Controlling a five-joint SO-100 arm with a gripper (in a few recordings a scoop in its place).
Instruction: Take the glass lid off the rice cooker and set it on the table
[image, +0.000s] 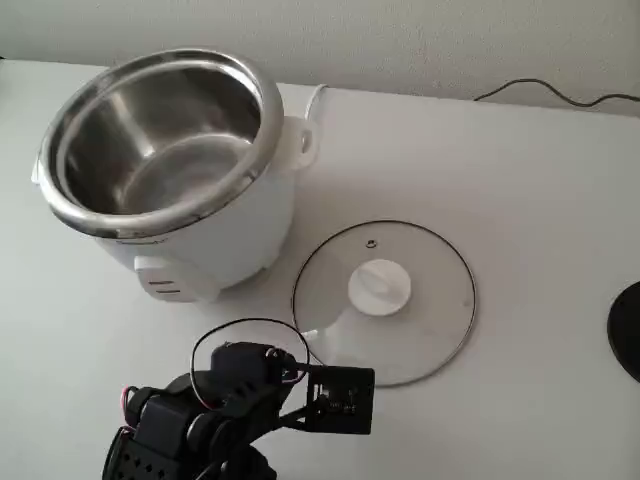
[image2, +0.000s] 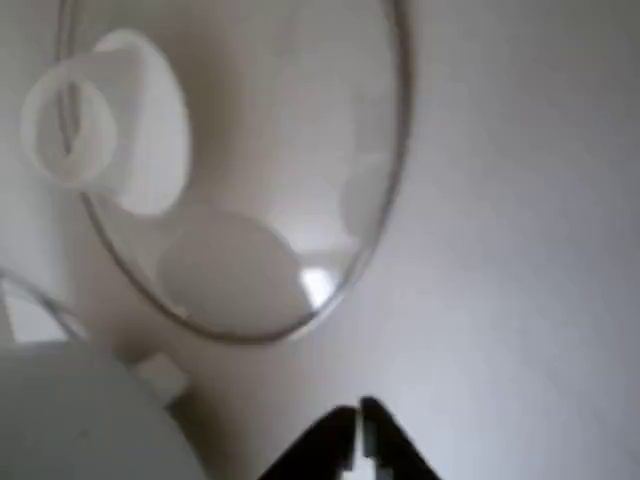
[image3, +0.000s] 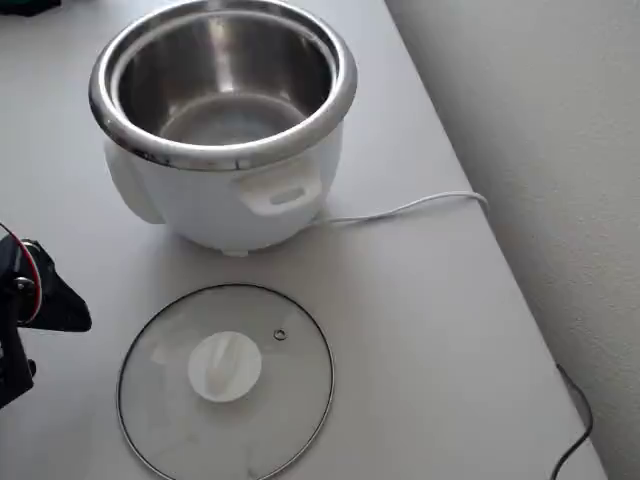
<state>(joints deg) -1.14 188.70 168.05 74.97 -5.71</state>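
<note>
The glass lid (image: 384, 300) lies flat on the table (image: 520, 180), knob up, just right of the rice cooker (image: 225, 235). The cooker stands uncovered, its steel bowl showing bare. In the overhead view the lid (image3: 225, 380) rests in front of the cooker (image3: 220, 200). My gripper (image2: 358, 440) is shut with nothing between its black fingertips, hovering a short way off the lid's (image2: 250, 200) rim over bare table (image2: 520, 250). The black arm (image: 230, 400) sits at the left edge of the fixed view, left of the lid.
The cooker's white cord (image3: 400, 210) trails toward the wall (image3: 540, 150). A thin black cable (image: 560, 95) runs along the table's far edge. A dark round object (image: 628, 330) pokes in at the right edge.
</note>
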